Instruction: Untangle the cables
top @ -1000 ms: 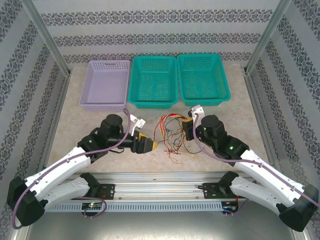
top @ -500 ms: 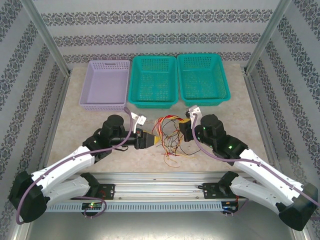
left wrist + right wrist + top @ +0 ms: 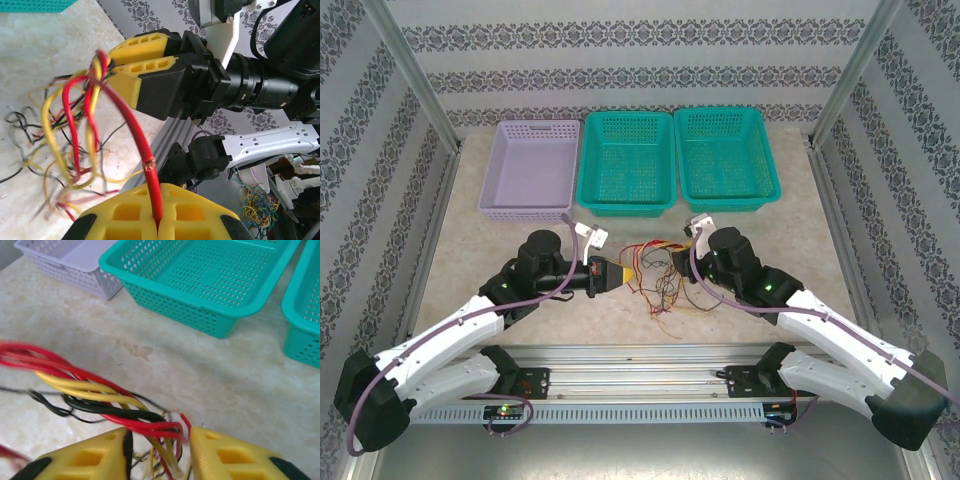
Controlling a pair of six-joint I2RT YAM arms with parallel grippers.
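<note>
Your left gripper (image 3: 157, 222) clenches one red cable (image 3: 127, 117) taut, likely to draw it from the cables (image 3: 660, 280) heaped on the table (image 3: 480, 235) between the arms, while your right gripper (image 3: 160, 440) stands released around them.

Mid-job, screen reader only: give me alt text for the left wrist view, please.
The left tool, shut, pinches one red cable that runs up to the right tool, where red and yellow cables bunch at its fingertips. Loose cables, red, yellow and black, sprawl on the marble table at left.

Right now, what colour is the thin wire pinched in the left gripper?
Red wire; best in left wrist view.
</note>
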